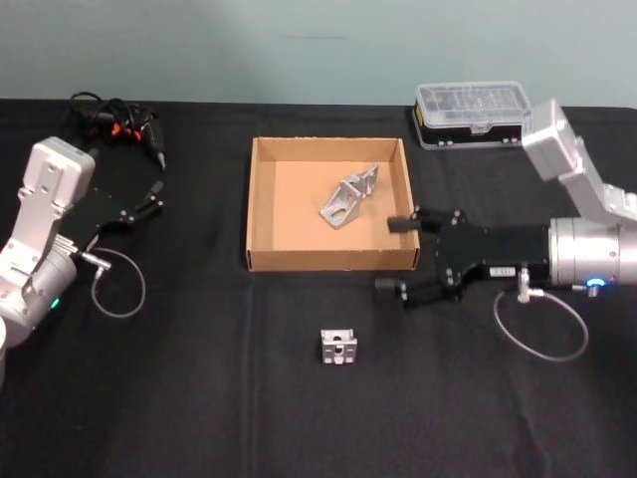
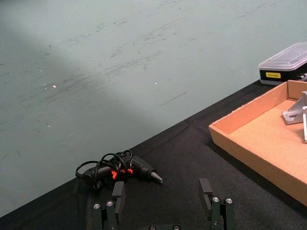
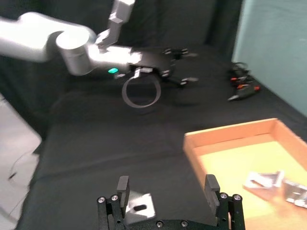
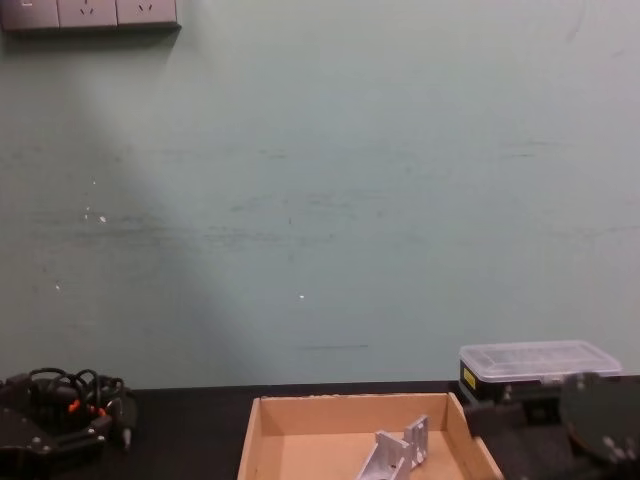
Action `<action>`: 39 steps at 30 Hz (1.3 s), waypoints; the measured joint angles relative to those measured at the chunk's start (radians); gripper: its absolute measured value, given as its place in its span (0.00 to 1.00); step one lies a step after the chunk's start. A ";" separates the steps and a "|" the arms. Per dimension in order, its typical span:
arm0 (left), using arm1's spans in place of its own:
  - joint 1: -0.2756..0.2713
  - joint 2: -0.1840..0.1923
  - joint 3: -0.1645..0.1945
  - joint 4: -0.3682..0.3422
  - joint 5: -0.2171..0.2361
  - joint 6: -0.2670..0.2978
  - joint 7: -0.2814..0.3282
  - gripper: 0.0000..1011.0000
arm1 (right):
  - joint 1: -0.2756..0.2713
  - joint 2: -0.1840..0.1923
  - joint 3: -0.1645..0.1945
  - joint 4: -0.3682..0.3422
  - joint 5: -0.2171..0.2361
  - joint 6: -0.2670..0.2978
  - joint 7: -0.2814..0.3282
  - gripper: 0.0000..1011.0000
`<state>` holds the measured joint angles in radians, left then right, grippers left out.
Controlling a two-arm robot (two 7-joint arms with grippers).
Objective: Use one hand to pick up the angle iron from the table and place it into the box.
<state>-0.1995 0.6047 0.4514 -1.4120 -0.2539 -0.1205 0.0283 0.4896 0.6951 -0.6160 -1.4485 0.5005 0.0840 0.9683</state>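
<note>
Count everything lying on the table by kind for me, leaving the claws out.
Cardboard box: 1
Angle irons: 3, one loose on the table, apparently two lying together in the box
Clear-lidded plastic case: 1
Black corded tool: 1
Total: 6

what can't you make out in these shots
- right wrist view: angle iron on the table blurred, partly behind the right gripper, jaws open.
- head view: metal in the box too small to count as one piece or two.
- left wrist view (left gripper parked): plastic case label print too small; box cut by the edge.
- chest view: box front cut by the bottom edge.
</note>
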 joint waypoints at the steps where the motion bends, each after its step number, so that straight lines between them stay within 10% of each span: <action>1: 0.000 0.000 0.000 0.000 0.000 0.000 0.000 0.99 | 0.002 0.004 -0.006 0.002 -0.003 -0.009 0.010 0.99; 11: 0.000 0.000 0.000 0.000 0.000 0.000 0.000 0.99 | 0.012 0.016 -0.079 0.002 -0.035 -0.035 0.060 0.99; 39: 0.000 0.000 0.000 0.000 0.000 0.000 0.000 0.99 | -0.014 -0.022 -0.160 -0.028 -0.100 0.086 -0.118 0.99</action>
<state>-0.1996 0.6047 0.4514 -1.4120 -0.2539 -0.1205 0.0283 0.4751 0.6727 -0.7759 -1.4764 0.4003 0.1696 0.8504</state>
